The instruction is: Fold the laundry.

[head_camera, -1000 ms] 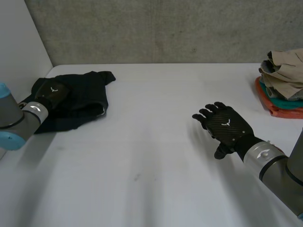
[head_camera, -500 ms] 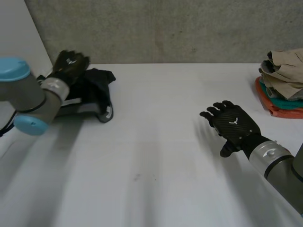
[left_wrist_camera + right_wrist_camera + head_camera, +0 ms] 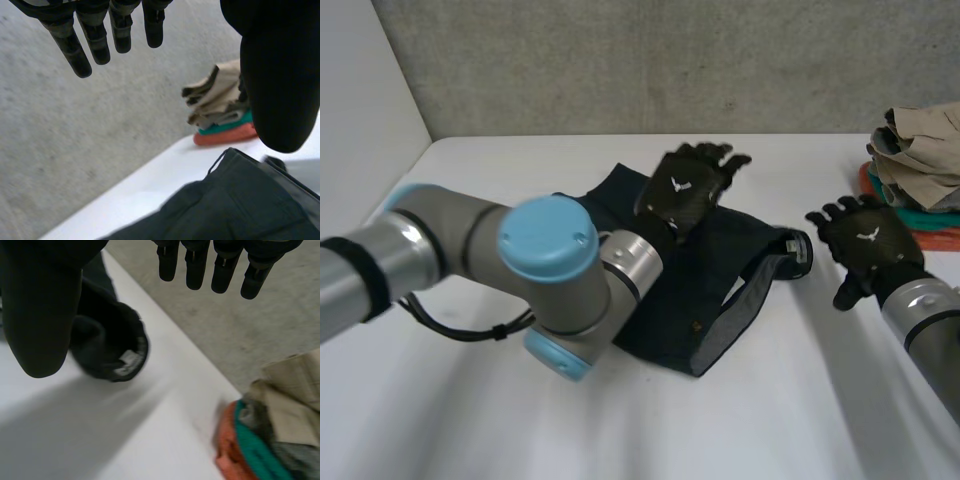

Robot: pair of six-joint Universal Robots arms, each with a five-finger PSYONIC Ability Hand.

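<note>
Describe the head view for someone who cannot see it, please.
A dark garment lies crumpled on the white table, the robot's left hand open over it. The right hand is open beside it, near a stack of folded clothes.

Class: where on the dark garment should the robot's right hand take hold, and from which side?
Probably the open waistband at the end of the dark garment nearest the right hand, approached from that side: the band lies gaping as a loop, so fingers could slip inside with the thumb outside.
</note>
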